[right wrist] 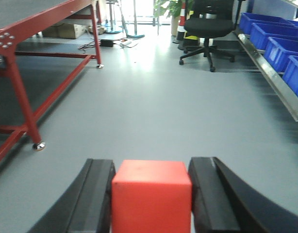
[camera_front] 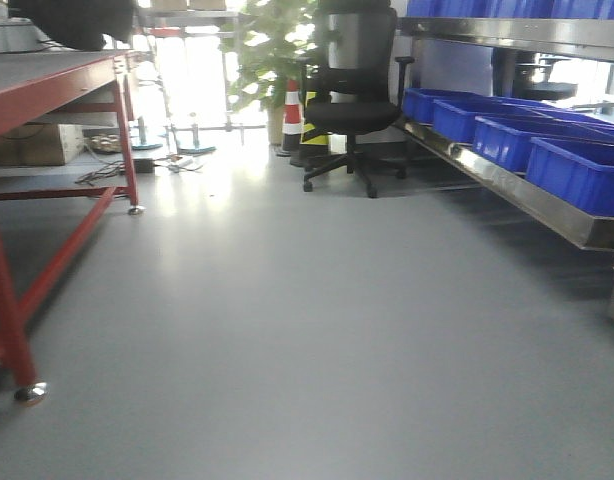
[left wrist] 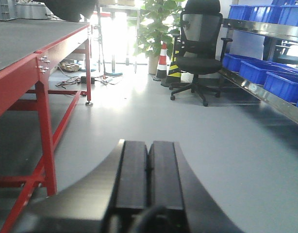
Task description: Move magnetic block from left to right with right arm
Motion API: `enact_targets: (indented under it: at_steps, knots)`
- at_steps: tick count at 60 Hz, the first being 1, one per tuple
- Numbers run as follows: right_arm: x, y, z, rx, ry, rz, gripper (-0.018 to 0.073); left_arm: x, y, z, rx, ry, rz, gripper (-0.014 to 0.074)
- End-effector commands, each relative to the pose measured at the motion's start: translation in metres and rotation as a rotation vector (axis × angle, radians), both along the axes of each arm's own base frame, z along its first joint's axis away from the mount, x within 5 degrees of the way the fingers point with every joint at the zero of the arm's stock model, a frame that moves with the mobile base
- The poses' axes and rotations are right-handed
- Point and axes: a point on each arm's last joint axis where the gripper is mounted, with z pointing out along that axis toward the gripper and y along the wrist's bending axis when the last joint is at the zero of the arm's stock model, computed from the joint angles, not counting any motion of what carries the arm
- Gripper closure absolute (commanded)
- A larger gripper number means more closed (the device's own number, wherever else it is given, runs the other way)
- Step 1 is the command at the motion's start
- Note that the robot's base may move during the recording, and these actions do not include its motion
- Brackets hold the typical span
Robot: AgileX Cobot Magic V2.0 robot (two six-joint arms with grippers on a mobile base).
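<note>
Right gripper (right wrist: 152,170): jaws pinching the magnetic block (right wrist: 151,200), one black pad against each side face. Block: a plain red cube, matte and sharp-edged, its top face lit, filling the gap between the jaws. Left gripper (left wrist: 149,148): jaws pressed together, nothing between them. Beyond both jaws lies grey floor (right wrist: 154,107). To their left is a red-framed table (left wrist: 23,77), ahead a black office chair (left wrist: 200,63), and to the right blue bins (right wrist: 280,43).

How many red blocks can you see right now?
1. The magnetic block is held in the right gripper, seen in the right wrist view; others may lie outside the views.
</note>
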Motion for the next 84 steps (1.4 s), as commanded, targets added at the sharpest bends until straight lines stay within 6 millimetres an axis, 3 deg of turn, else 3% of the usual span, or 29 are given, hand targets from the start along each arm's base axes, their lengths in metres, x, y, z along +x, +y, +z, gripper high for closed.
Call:
enact_targets:
  at_steps: [1,84]
  knots:
    - [0.0008,0.0004,0.0152,0.009,-0.095,0.0,0.0419,-0.0016,0.0005,0.0058,-0.011,-0.094,0.007,0.0713]
    - [0.0008,0.0004,0.0152,0.009,-0.095,0.0,0.0419,-0.0016,-0.0002,0.0058,-0.011,-0.094,-0.006,0.0713]
